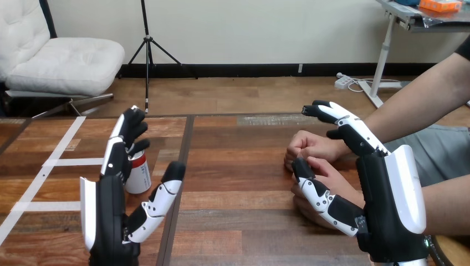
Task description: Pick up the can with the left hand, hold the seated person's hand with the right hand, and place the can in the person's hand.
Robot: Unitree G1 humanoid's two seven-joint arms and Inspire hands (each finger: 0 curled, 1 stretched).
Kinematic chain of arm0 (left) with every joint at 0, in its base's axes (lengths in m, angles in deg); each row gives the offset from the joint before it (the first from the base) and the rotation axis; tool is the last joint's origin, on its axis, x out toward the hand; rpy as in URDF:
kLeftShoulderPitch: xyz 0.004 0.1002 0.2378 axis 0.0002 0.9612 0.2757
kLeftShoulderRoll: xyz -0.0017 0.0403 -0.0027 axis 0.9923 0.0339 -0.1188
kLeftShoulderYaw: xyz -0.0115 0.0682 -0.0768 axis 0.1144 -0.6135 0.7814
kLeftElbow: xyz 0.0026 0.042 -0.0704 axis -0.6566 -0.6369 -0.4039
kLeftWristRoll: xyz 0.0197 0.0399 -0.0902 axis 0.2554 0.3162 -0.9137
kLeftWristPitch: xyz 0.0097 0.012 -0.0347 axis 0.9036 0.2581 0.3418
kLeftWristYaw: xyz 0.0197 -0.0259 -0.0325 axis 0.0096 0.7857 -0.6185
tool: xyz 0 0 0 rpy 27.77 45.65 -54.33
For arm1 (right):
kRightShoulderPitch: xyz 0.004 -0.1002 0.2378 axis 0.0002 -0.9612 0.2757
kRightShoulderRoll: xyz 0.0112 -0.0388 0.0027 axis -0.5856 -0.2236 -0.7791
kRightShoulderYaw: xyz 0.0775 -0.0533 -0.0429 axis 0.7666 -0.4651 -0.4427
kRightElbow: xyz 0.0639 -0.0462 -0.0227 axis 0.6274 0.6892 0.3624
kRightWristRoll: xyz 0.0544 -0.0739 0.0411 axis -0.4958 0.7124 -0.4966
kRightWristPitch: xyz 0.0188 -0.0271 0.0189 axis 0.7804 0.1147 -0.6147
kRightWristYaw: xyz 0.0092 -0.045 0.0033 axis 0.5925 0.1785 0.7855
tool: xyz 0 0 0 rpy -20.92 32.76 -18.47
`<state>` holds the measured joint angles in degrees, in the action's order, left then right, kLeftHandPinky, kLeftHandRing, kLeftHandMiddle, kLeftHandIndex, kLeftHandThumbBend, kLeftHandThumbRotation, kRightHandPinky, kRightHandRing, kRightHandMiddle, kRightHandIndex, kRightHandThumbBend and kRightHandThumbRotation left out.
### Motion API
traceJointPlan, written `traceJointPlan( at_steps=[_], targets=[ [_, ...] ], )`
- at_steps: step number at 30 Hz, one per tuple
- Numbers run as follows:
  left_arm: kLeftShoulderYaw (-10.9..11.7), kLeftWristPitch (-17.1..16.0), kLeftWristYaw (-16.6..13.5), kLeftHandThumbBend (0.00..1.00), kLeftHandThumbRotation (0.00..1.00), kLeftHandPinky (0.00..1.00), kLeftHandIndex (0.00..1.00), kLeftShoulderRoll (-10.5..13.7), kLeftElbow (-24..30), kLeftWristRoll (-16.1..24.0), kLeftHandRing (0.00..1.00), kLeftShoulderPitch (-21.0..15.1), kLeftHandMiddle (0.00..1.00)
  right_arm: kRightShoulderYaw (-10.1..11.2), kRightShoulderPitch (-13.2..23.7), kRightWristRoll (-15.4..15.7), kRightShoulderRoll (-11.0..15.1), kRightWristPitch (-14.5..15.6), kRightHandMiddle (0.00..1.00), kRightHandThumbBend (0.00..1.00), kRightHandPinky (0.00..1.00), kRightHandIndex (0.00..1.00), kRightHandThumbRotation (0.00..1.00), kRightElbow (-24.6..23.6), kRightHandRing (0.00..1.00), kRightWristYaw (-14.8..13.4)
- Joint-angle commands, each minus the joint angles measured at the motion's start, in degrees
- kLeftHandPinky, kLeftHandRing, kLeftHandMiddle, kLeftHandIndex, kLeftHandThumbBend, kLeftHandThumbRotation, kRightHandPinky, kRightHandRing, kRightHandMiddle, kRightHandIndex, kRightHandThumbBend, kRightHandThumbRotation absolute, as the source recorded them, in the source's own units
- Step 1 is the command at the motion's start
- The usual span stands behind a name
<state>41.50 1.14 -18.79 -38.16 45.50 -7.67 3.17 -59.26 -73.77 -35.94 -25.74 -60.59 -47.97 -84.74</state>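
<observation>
Left robot hand [108, 213] spread, fingers straight, holding nothing. Can [139, 176] stands upright on the bench [238, 221], long axis vertical, just beyond that hand and slightly right, partly behind its fingers; contact unclear. Left is much the nearer hand. Right robot hand [388, 188] also spread, thumb and fingers flanking the person's hands [313, 149], not curled round them. Likely next: side grasp on can.

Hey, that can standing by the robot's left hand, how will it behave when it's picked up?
The can stands upright and looks narrow for its height, so a sideways nudge from the left hand would probably tip it, then it may roll. Its smooth round wall looks stiff but perhaps slippery for the fingers.
</observation>
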Motion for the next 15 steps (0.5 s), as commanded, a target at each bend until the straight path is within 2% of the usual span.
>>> traceJointPlan(
  at_steps=[1, 7, 15],
  targets=[
    [-0.2, -1.1, 0.0, 0.59, 0.58, 0.78, 0.89, 0.5, 0.3, -0.7, 0.85, -3.9, 0.88, 0.9, 2.7, 0.1, -0.1, 0.3, 0.84, 0.37, 0.76, 0.77, 0.0, -0.4, 0.83, 0.0],
    [0.2, -1.4, -0.2, 0.6, 0.56, 0.77, 0.89, 0.7, 0.0, -0.9, 0.85, -4.2, 0.87, 0.8, 2.9, 0.4, -0.1, 0.3, 0.82, 0.37, 0.86, 0.77, 0.0, -0.1, 0.83, -0.1],
    [1.4, -1.7, -2.4, 0.6, 0.58, 0.79, 0.89, 0.9, -0.1, 2.0, 0.86, -4.7, 0.88, 0.6, 3.0, 0.3, -0.2, 0.7, 0.83, 0.36, 0.87, 0.77, 0.0, -0.2, 0.85, 0.2]
  ],
)
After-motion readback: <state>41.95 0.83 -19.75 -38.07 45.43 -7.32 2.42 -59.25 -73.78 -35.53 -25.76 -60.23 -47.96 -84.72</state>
